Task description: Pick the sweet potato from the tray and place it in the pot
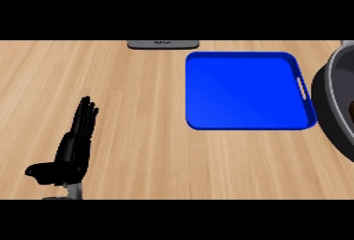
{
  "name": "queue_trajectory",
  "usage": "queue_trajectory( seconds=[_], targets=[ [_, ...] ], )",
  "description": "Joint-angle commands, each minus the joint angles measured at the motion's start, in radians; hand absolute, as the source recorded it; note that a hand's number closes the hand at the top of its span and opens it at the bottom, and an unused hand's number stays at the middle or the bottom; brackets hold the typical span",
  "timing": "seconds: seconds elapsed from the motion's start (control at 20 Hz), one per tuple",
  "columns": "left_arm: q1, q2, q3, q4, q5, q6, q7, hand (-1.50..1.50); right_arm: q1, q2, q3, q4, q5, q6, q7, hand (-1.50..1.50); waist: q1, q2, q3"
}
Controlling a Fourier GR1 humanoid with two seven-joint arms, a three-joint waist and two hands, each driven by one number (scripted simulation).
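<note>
Resting at the lower left of the frame, the left hand (75,140) shows edge-on, fingers straight and pointing up the picture, holding nothing, thumb out to the left. Right of centre in the upper half lies the blue tray (247,91) on the wooden counter (138,93), a slot handle in its right rim. At the right edge, the dark pot (332,103) is partly cut off; a brownish patch inside it cannot be identified. A grey object (163,44) sits at the top edge.

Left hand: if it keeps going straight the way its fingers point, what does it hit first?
Nothing, apparently. The left hand is open, fingers aimed up-view over bare counter; the grey object at the top edge and the blue tray lie right of that line.
</note>
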Motion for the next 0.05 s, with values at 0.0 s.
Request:
queue_trajectory(
  seconds=[0.0],
  targets=[
    [-0.033, -0.007, 0.023, 0.050, 0.010, -0.011, -0.025, 0.00, 0.112, 0.000, 0.073, -0.061, 0.042, -0.139, 0.156, -1.50, -0.005, 0.001, 0.000]
  ],
)
